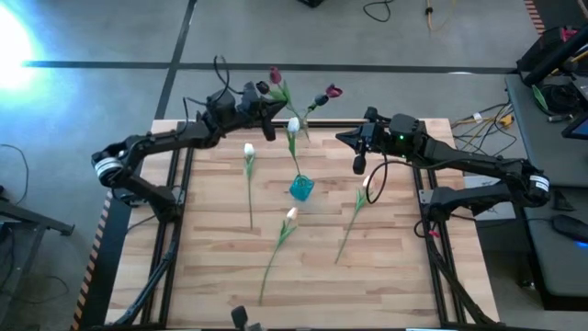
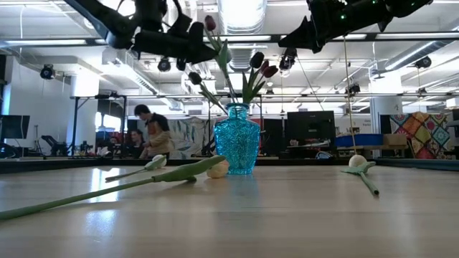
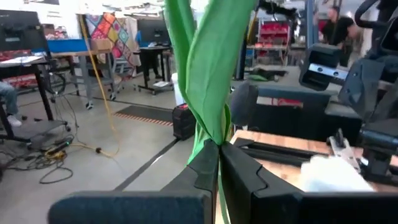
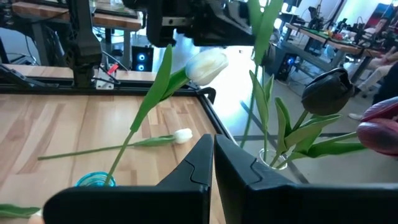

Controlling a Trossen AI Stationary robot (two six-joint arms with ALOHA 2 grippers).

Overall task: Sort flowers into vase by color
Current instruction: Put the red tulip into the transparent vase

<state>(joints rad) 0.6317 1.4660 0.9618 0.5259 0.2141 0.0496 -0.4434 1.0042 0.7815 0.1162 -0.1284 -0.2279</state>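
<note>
Overhead, table-level, two wrist views, vase shared

Vase: stands mid-table, one stem in it.
Loose flowers: lie left, front and right of vase.
Left pincer: behind vase, clamping a stem.

Workshop setting. A light wooden plank table on a black metal frame stands on a grey concrete floor marked with a dark tape line. Loose cables trail across the floor beside the table. Beyond the table edge, an open hall with white ceiling ducts and strip lights; desks with dark monitors, a colourful patchwork hanging, and a person standing at a workstation. Glare brightens one floor corner.
</note>
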